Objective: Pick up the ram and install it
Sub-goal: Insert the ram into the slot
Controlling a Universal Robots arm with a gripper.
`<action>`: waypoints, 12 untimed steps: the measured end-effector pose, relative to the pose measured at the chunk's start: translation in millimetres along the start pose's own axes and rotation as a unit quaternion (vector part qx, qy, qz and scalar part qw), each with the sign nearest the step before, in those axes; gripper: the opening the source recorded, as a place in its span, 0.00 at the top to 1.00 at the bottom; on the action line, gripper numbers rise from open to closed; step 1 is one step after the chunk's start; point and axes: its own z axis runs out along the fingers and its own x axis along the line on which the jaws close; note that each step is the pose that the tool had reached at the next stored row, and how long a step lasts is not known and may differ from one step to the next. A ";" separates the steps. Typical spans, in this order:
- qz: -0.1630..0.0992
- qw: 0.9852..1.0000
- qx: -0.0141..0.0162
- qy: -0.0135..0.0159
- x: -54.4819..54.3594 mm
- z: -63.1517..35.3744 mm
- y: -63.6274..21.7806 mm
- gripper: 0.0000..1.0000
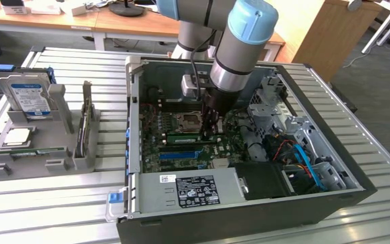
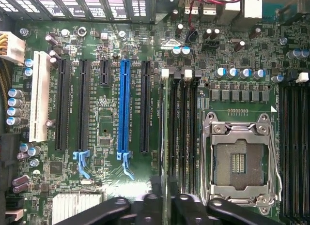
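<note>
The arm is reaching down into the open computer case, which is lying on its side on the slatted metal table. In the exterior view the gripper is hanging low over the motherboard, just at three o'clock from the empty processor socket.

The ram is showing there as a narrow green strip, running out from the fingertips toward nine o'clock along the memory slots. In the wrist view the ram is appearing edge-on as a thin green line over the black memory slots, between the socket and the long blue slot. One end of it is passing between the black fingers of the gripper, which are closing on it from both sides. Whether the stick is already sitting in its slot or hovering just above it is hard to tell from this angle.

At nine o'clock from the case, a grey tray is resting on the table. It is carrying an upright hard drive, a square silver processor chip and a dark expansion card standing on edge.
</note>
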 end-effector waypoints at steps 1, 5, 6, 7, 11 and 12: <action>0.000 1.000 0.000 0.000 0.0 -0.1 0.1 0.75; 0.000 1.000 0.000 0.000 0.1 -0.2 0.2 0.69; 0.000 1.000 0.000 0.000 0.1 -0.2 0.2 0.69; 0.000 1.000 0.000 0.000 0.1 -0.2 0.2 0.69; 0.000 1.000 0.000 0.000 0.0 -4.2 0.4 0.69; 0.000 1.000 0.000 0.000 0.0 -6.4 0.6 0.69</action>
